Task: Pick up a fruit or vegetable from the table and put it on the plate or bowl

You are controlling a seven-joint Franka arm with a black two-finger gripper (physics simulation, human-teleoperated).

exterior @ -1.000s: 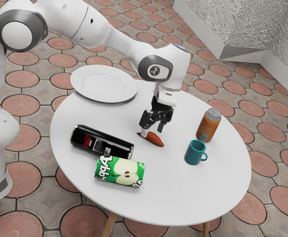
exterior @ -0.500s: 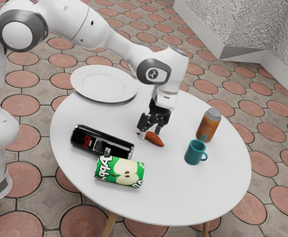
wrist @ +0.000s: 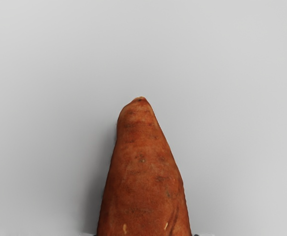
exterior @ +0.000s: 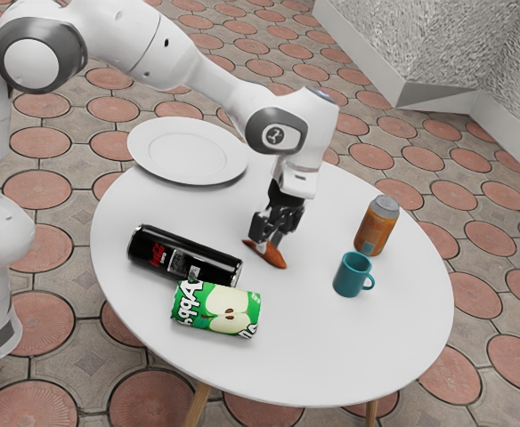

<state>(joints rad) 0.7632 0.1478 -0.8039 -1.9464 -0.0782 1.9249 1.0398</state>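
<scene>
The arm reaches in from the exterior view's upper left, with its wrist bent straight down over the middle of the white table (exterior: 331, 338). The tool (exterior: 270, 240) points downward, its 2 fingers drawn close and clamped on the sweet potato (exterior: 275, 258), which lies on the table well apart from the plate (exterior: 187, 151).

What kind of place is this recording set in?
Probably a simulated outdoor patio or courtyard: round terracotta paving tiles cover the floor, a grey stone wall runs behind, and a round white table stands there.
</scene>
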